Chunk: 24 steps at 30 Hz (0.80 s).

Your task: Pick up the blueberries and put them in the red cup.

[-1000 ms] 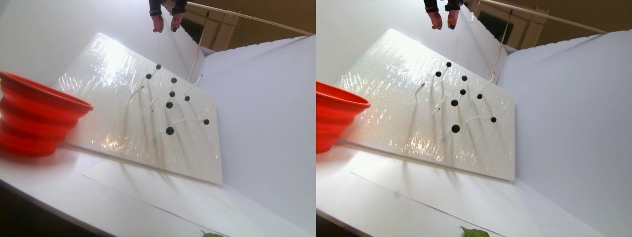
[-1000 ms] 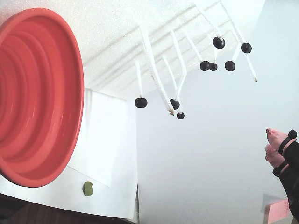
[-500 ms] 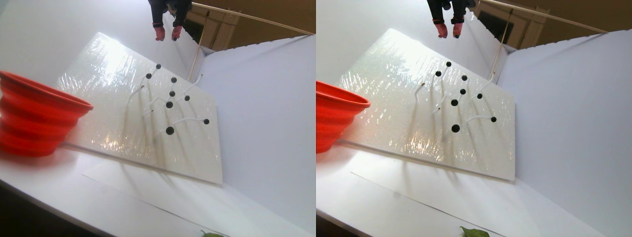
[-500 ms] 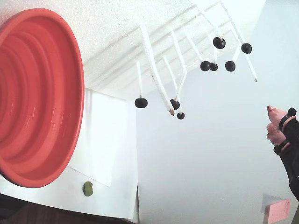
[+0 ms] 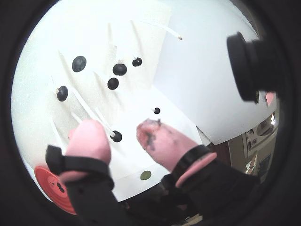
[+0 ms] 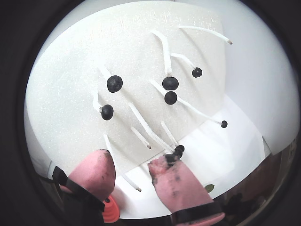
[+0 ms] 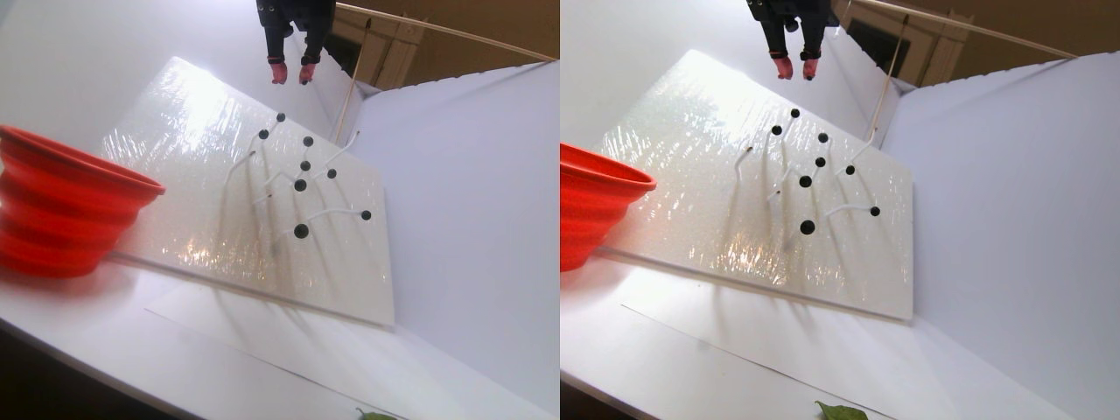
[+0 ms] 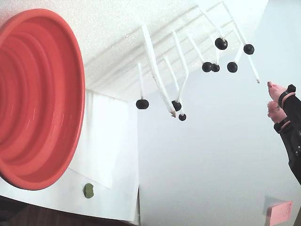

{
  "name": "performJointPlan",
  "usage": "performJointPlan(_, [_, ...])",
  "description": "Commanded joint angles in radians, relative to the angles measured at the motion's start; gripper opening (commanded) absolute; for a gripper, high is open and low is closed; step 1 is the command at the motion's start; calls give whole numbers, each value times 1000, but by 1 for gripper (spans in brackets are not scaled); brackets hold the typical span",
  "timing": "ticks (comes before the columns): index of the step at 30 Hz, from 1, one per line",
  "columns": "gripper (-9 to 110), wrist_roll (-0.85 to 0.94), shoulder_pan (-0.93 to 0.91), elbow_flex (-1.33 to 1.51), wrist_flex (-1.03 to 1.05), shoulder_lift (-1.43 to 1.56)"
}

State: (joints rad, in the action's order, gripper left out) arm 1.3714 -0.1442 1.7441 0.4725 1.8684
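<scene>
Hidden: you could see only a sliver of the large red-orange round cup (image 5: 52, 188) in a wrist view, its rim cut off behind the black finger mount; in the stereo pair view the cup (image 7: 61, 210) ran off the left edge.
Hard to make out: you could not tell from the wrist views whether dark smears on the right pink fingertip (image 6: 175, 181) were stains or residue.
Gripper: your gripper (image 5: 123, 139) had its two pink, rubbery fingertips spread apart, nothing between them; in the fixed view the gripper (image 8: 273, 100) hung at the right edge, clear of the stems.
Blueberries: the small glossy black-blue balls (image 6: 170, 84) sat on the tips of thin white bent stems (image 6: 165, 49), which stood out from a glittery white foam-like board (image 6: 70, 94); one berry lay just beside the right fingertip in a wrist view, contact unclear.
Cup shape: you saw stepped concentric rings inside and a smooth thick rim (image 8: 77, 94), well apart from the gripper.
Other: a small green lump (image 8: 88, 190) lay on the white sheet (image 8: 113, 141); a pink square note (image 8: 278, 212) sat low at the right.
</scene>
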Motion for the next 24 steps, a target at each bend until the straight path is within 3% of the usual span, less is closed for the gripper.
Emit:
performJointPlan(1, [15, -3, -5, -132, -34, -8])
performJointPlan(24, [16, 11, 21, -232, -129, -147])
